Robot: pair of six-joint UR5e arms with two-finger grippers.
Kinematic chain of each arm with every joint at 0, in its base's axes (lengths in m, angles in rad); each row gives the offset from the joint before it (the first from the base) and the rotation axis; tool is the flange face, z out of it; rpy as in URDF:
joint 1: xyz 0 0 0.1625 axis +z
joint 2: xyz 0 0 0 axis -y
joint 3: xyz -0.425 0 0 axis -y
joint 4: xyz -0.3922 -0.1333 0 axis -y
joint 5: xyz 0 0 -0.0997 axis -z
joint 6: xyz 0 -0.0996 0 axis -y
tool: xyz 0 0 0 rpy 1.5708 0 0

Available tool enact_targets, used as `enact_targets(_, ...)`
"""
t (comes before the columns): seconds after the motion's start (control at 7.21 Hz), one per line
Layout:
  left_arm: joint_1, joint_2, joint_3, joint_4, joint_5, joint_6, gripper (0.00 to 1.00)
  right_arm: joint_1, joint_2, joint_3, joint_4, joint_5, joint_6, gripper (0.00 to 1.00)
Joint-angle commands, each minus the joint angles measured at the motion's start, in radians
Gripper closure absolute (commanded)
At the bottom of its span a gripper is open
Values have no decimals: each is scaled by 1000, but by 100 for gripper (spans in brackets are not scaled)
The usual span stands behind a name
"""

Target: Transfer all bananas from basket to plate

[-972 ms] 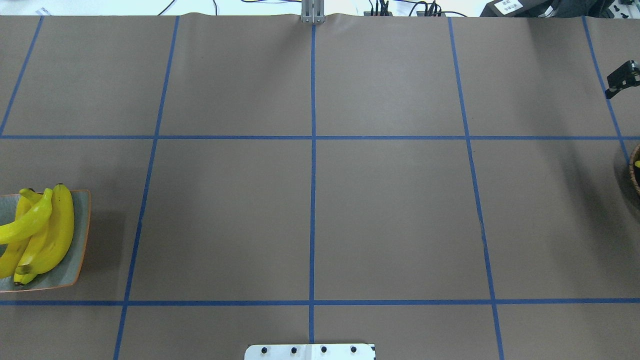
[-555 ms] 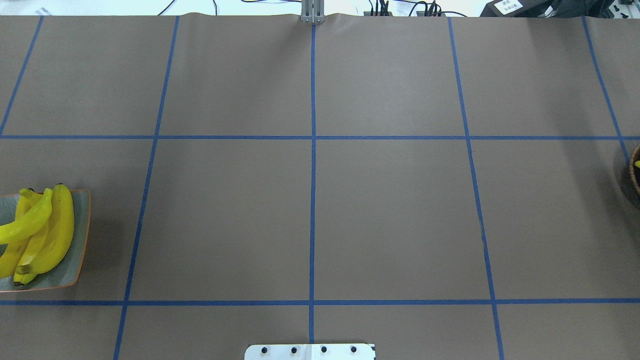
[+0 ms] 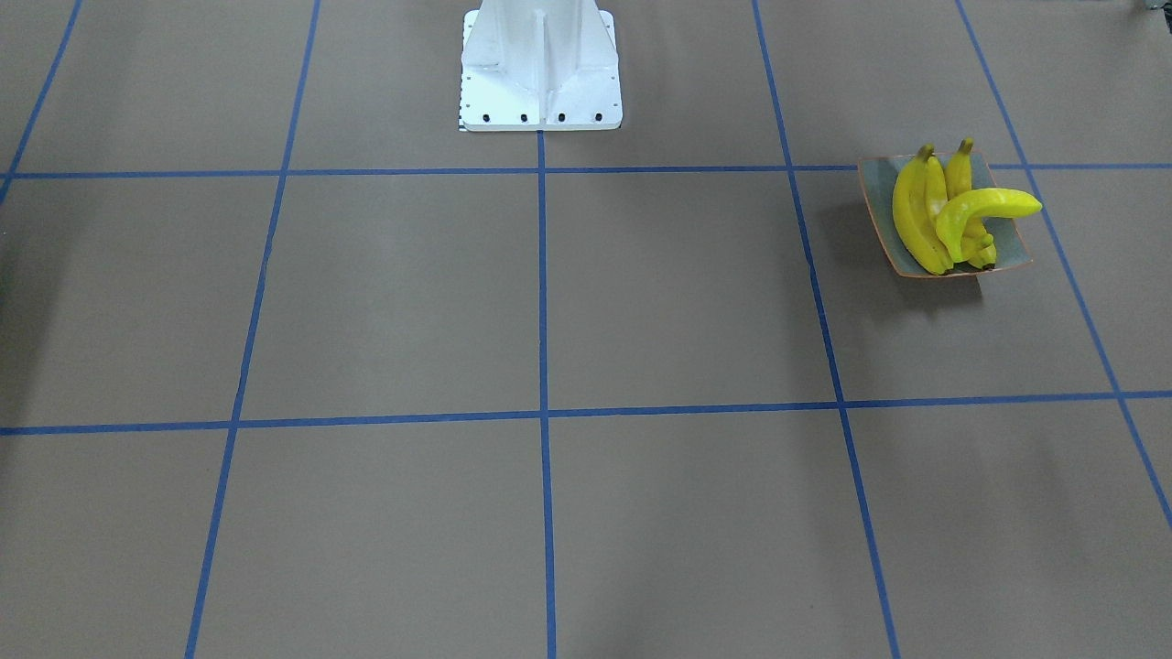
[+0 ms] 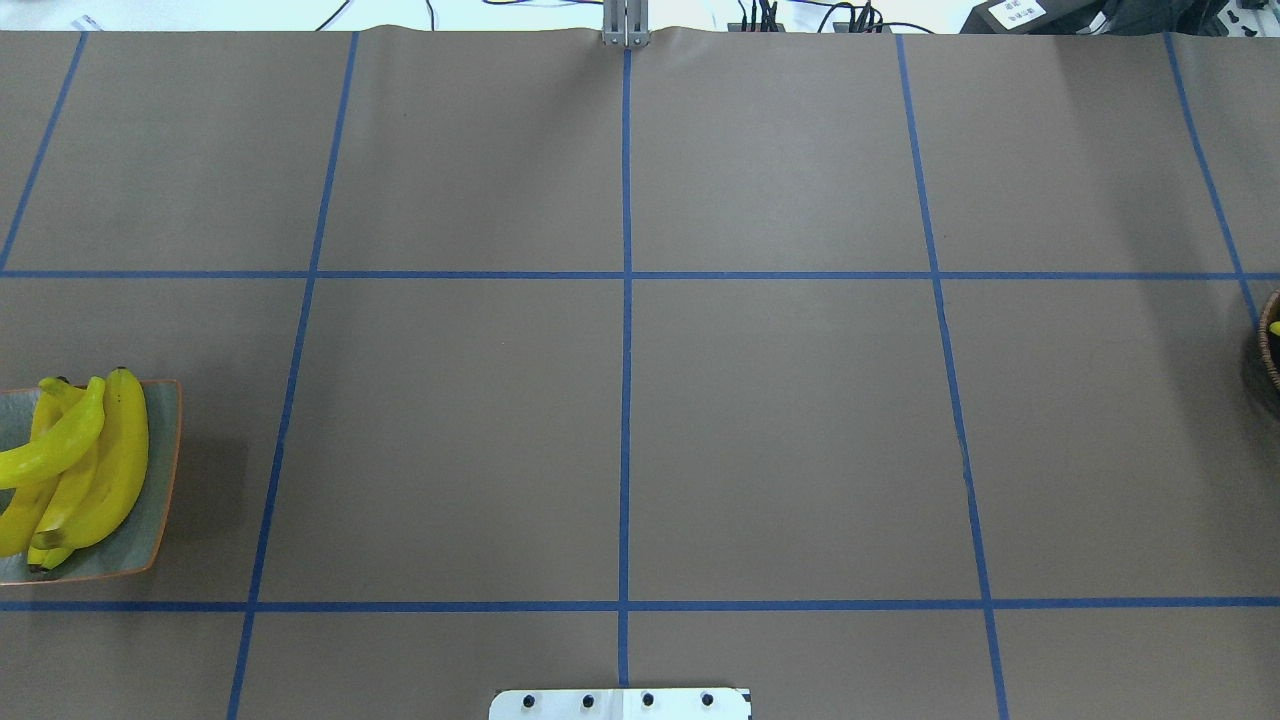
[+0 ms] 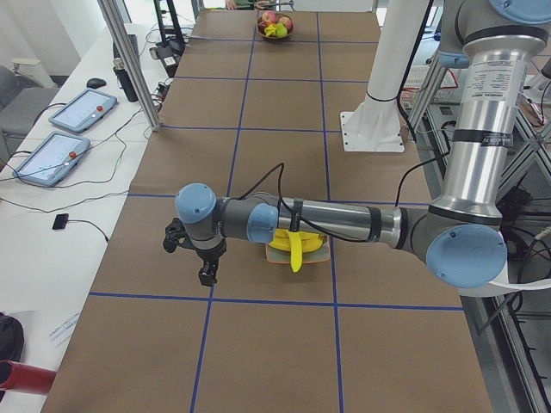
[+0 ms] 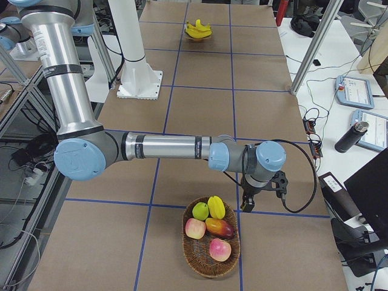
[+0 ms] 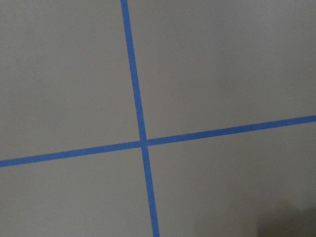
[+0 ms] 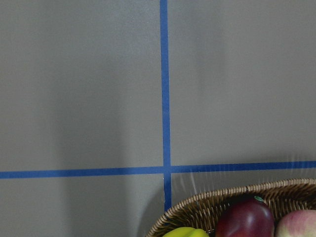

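bananas: so all four bananas (image 3: 943,220) were piled on the plate, three lying side by side with their dark tips lined up
pale one: the lemon-yellow banana (image 3: 993,205) lay crosswise on top of the others, one end poking out over the plate's edge
plate: grey-green plate (image 3: 1010,245) with the orange rim sat flat on the table (image 4: 780,430) at the robot's left end, just inside a blue tape line (image 3: 797,220)
basket: wicker basket (image 8: 197,210) was way off at the opposite end, well apart from the plate
what was in the basket: a green apple (image 6: 200,211), two reddish apples (image 6: 195,228), a dark red-orange fruit (image 6: 220,227) and a ribbed yellow fruit (image 6: 216,207); nothing banana-shaped that I could make out
left gripper: left gripper (image 5: 207,274) hung pointing down over bare table just beside the plate, the arm stretched out well above the table, past the plate; honestly couldn't tell if the fingers were apart or together, nothing visibly in them
right gripper: right gripper (image 6: 247,205) pointed down right next to the basket's rim, over the table; same deal, the finger state wasn't readable from that side view
wrist cams: the left one showed only a tape crossing (image 7: 143,143), the right one caught tape plus the basket edge
misc: white pedestal (image 3: 540,64) bolted at the robot's side of the table
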Motion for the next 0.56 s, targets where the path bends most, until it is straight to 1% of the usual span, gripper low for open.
enact_targets(0.0,-34,86,-88,-6,-2,-40,0,7,-1,15,-54,2,-1,0)
enact_targets(0.14,-74,86,-90,-4,1,-39,0,7,5,15,-58,-1,7,0)
enact_targets(0.42,-96,86,-92,-2,1,-39,1,10,10,23,-50,-3,8,0)
